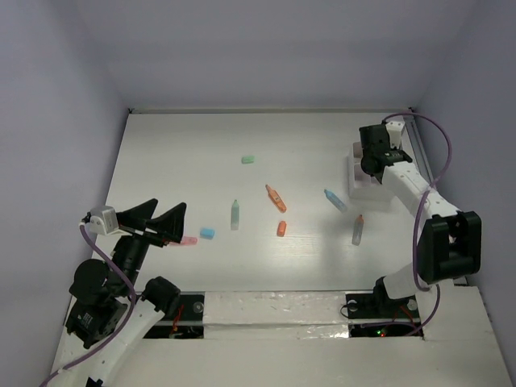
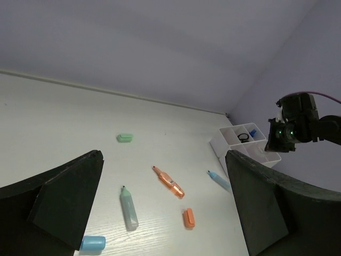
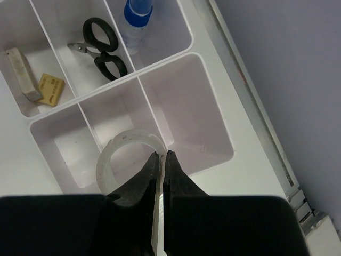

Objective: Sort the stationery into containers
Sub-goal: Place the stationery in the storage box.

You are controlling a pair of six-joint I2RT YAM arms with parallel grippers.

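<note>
My right gripper [image 3: 161, 154] is shut on the rim of a white tape ring [image 3: 106, 160], which hangs over the near compartments of the white divided tray [image 3: 138, 80]. In the overhead view that gripper [image 1: 373, 161] is above the tray [image 1: 359, 181] at the right. The left gripper [image 1: 157, 219] hovers open and holds nothing at the table's left. On the table lie a mint highlighter [image 1: 235, 214], an orange pen [image 1: 276, 197], an orange cap [image 1: 281, 228], a blue pen [image 1: 335, 200], a green eraser [image 1: 248, 159], a blue block [image 1: 207, 233], a pink piece [image 1: 188, 240] and a grey pen [image 1: 357, 230].
The tray's far compartments hold black-handled clippers [image 3: 101, 48], a blue-capped item [image 3: 136, 21], a tan eraser [image 3: 50, 88] and a pale block [image 3: 22, 74]. A metal rail [image 3: 250, 106] runs just beyond the tray along the right wall. Walls close in the table on three sides.
</note>
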